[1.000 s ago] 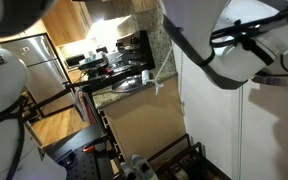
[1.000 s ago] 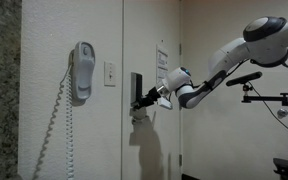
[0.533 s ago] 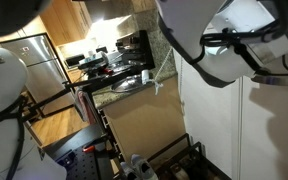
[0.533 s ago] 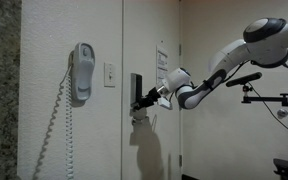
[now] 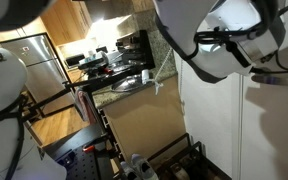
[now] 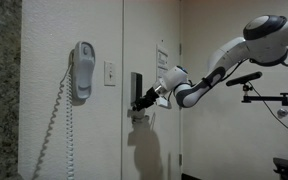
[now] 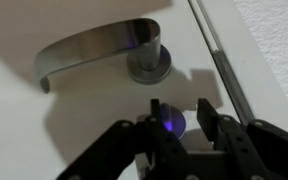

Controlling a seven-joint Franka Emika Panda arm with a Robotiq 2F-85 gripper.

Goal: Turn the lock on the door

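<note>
Now we see one hand (image 7: 180, 108), its two fingers (image 7: 205, 108) flanking the one knob (image 7: 170, 124) of the single lock (image 6: 136, 84) on the door (image 6: 152, 40), near one lever (image 7: 94, 45); pinching or not, we cannot tell.

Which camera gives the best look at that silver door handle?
The wrist view: the lever handle fills the upper frame, sharp against the white door. In an exterior view it is a tiny blur; in an exterior view of the kitchen counter, only partly visible.
</note>
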